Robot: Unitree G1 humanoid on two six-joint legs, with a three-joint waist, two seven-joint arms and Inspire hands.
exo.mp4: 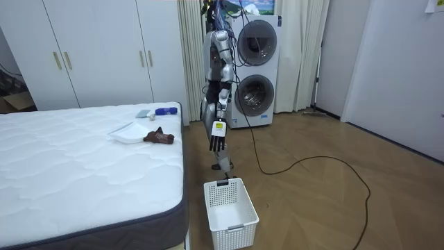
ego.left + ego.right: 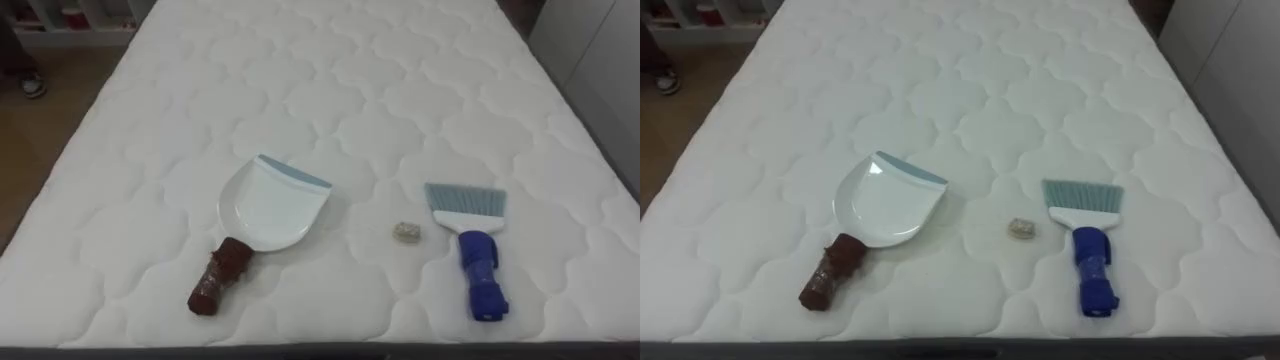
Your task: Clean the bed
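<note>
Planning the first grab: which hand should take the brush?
Right, probably. The brush lies on the robot's right of the mattress, blue handle toward the near edge; the dustpan lies left of the scrap, suiting the left hand.

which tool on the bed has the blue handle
The brush, lying right of the small scrap. The white dustpan to the left has a brown handle instead.

One bed (image 2: pixel 400 90) carries one dustpan (image 2: pixel 272 205), one brush (image 2: pixel 472 245) and one small scrap (image 2: pixel 406 231); one basket (image 1: pixel 231 203) sits beside it.
</note>
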